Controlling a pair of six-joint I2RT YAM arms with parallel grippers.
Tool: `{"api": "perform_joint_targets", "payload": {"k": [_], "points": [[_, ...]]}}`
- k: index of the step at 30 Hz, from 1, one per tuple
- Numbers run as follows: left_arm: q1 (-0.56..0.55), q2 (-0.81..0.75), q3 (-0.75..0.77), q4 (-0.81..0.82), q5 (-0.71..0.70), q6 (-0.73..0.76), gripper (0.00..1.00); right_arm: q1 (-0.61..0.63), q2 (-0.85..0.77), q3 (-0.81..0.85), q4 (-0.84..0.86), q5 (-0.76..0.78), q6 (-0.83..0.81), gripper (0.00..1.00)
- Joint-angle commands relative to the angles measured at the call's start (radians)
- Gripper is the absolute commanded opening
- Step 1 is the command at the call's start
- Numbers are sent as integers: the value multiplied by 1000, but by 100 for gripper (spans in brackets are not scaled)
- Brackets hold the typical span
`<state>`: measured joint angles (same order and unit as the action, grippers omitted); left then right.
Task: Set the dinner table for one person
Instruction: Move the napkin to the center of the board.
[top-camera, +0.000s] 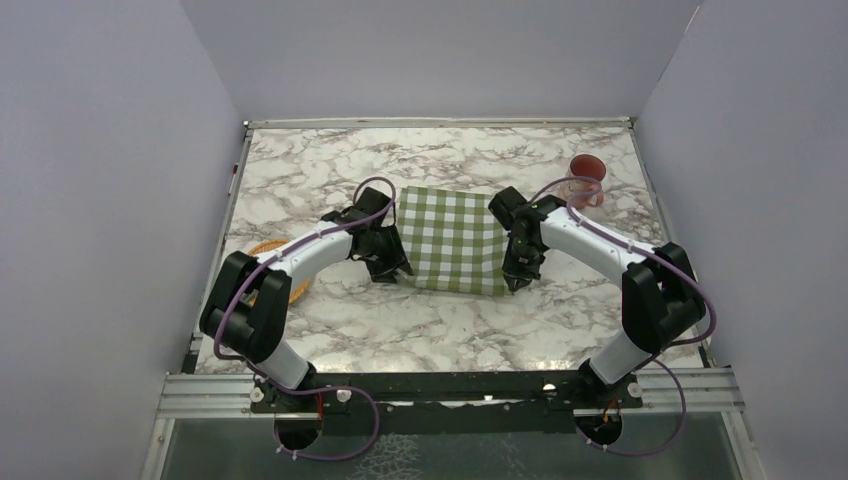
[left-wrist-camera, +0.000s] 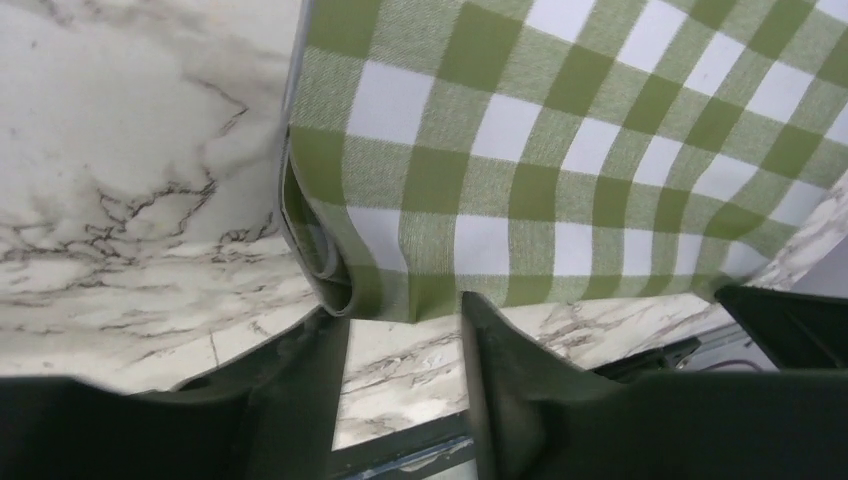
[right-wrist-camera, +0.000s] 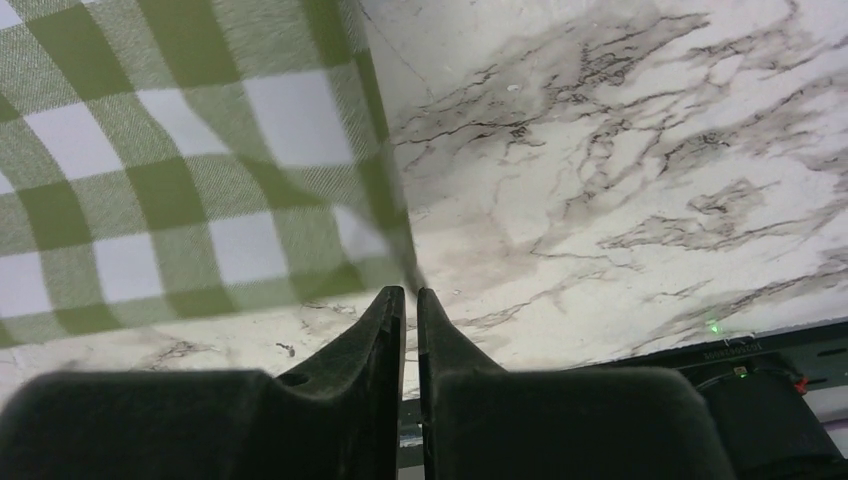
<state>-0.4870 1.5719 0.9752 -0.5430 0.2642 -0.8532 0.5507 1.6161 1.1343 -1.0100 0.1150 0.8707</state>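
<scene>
Two grippers at the checked cloth's (top-camera: 455, 240) near corners: laying it looks nearly done.
It lies mid dinner table (top-camera: 400, 325). Left gripper (left-wrist-camera: 403, 320) fingers stand well apart, holding nothing; right gripper (right-wrist-camera: 410, 295) fingers are a sliver apart, the corner just beyond and seemingly free. Next, I judge: grip the cloth again and straighten it further, later fetch the reddish cup (top-camera: 587, 168) at 2 o'clock and the orange-rimmed round thing (top-camera: 268, 248) at 8 o'clock, half under the left arm.

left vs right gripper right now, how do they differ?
The left gripper has jaws clearly apart; the right gripper shows only a slit. Left sits at the near-left corner of the checked cloth, right at the near-right. The left holds nothing; whether the right pinches cloth is unclear. Both point down at the marble table.
</scene>
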Motion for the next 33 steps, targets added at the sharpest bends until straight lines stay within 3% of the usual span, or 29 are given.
{"api": "perform_joint_targets", "payload": {"k": [1,4,12,16,19,23,26,33], "points": [[-21,-15,-7,-67,3,-30,58,2,-2,31,-68,47,-27,16],[-32,-28,12,-85,16,-49,70,3,-3,75,-93,97,-38,18],[-47,-88,142,-116,-19,-80,70,3,-10,173,-103,138,-58,20],[-47,-98,234,-133,-77,-74,69,2,11,162,-72,99,-48,10],[-47,-78,251,-115,-130,-43,62,3,13,134,-34,84,-33,1],[-47,-25,213,35,-116,13,32,1,32,127,-6,86,-18,1],[-48,63,248,94,-92,54,19,2,70,163,-1,76,-27,1],[-50,269,383,223,-93,158,13,3,124,186,33,41,-36,1]]}}
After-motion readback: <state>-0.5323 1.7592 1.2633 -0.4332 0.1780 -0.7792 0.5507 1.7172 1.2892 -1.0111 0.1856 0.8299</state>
